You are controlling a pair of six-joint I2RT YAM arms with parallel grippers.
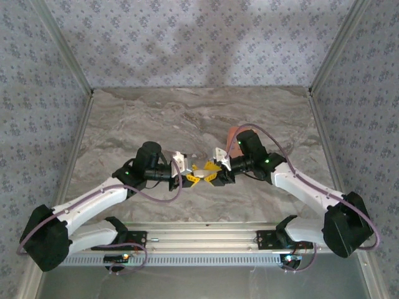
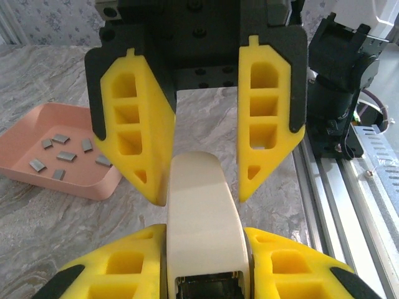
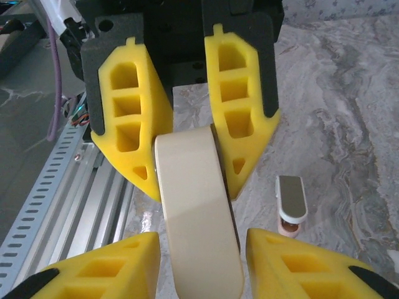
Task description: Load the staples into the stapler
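Observation:
The stapler [image 2: 206,218], a cream-coloured rounded body with a dark metal channel at one end, hangs above the table between both grippers. My left gripper [image 2: 204,240] is shut on its open end, pads pressed to both sides. My right gripper [image 3: 202,235] straddles the other, rounded end [image 3: 196,205] with its jaws apart and a thin gap on each side. From above, the two grippers meet at the table's near middle [image 1: 206,172]. Several grey staples [image 2: 65,156] lie in a salmon tray [image 2: 93,187].
A small grey-and-white piece with a pink base [image 3: 291,202] lies on the marble table, right of the stapler. The salmon tray [image 1: 232,133] sits behind the right arm. A slotted metal rail [image 2: 349,205] runs along the near edge. Patterned walls enclose the table.

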